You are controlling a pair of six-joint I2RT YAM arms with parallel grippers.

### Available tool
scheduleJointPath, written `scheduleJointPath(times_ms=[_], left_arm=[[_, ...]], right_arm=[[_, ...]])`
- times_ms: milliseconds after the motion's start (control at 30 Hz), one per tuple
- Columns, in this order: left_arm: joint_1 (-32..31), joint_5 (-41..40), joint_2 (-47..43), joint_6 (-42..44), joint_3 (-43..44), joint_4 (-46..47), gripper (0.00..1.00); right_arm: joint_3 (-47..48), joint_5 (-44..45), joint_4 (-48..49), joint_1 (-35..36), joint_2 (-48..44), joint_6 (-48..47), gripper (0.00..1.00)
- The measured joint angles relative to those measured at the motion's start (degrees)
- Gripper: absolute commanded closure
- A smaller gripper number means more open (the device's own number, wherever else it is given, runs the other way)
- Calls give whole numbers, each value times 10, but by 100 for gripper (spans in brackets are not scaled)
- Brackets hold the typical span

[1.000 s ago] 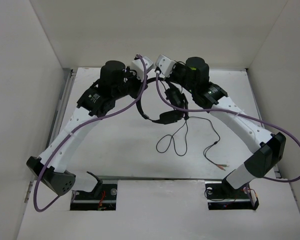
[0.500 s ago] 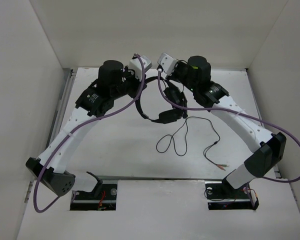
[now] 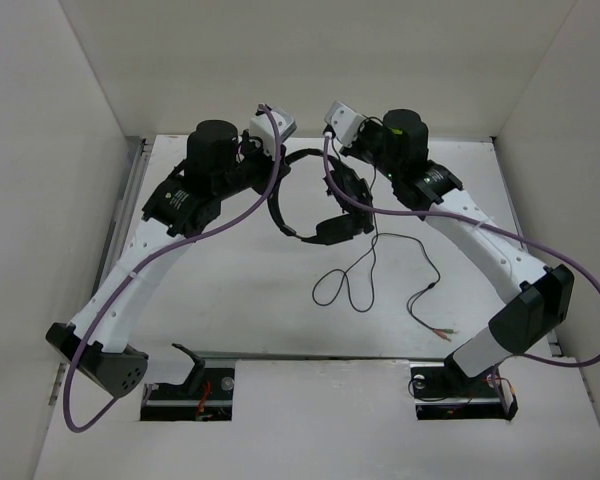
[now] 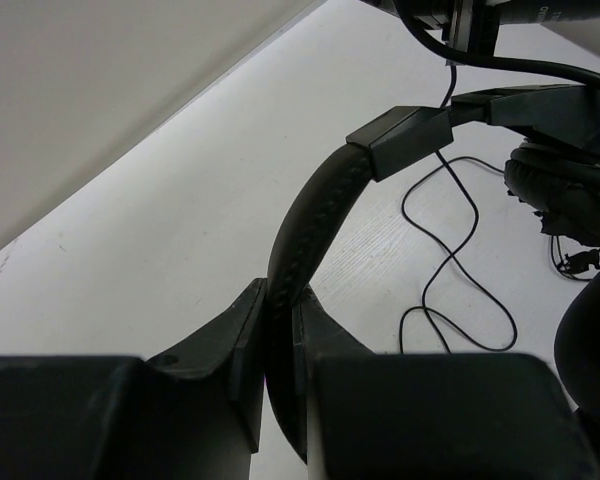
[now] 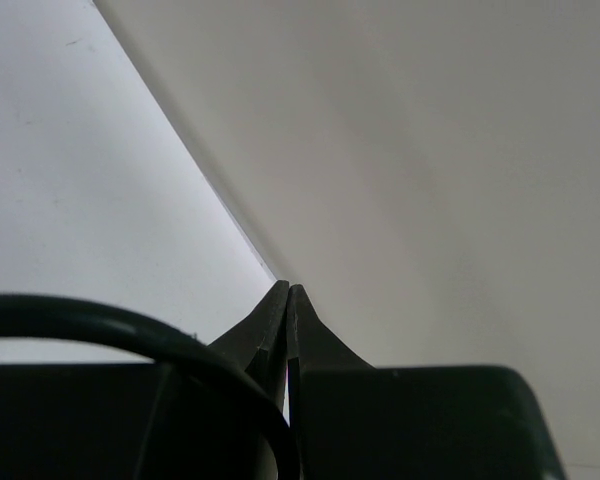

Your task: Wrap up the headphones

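Observation:
The black headphones hang between my two arms at the back of the table, with the band (image 3: 279, 212) on the left and the earcups (image 3: 338, 229) on the right. My left gripper (image 4: 280, 290) is shut on the padded band (image 4: 315, 205); in the top view it (image 3: 277, 170) sits partly under a purple arm cable. An earcup (image 4: 570, 190) shows at the right of the left wrist view. The thin cable (image 3: 365, 265) loops on the table and ends in coloured plugs (image 3: 442, 335). My right gripper (image 5: 288, 288) points at the back wall, jaws pressed together, and the black cable (image 5: 130, 325) curves down in front of them.
White walls (image 3: 80, 120) close in the table on the left, back and right. Thick purple arm cables (image 3: 230, 215) swing across both arms. The arm bases (image 3: 195, 380) stand at the near edge.
Both grippers have drawn apart and a little toward the back wall, the left one going left and the right one going right. The band between them has kept about the same width.

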Motion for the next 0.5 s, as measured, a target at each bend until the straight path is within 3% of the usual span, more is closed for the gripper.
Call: scheduleJointPath(times_ms=[500], left_arm=[[-5,9,0,-4,-35,4,100]], right_arm=[[23,0,0,15,0,-5,95]])
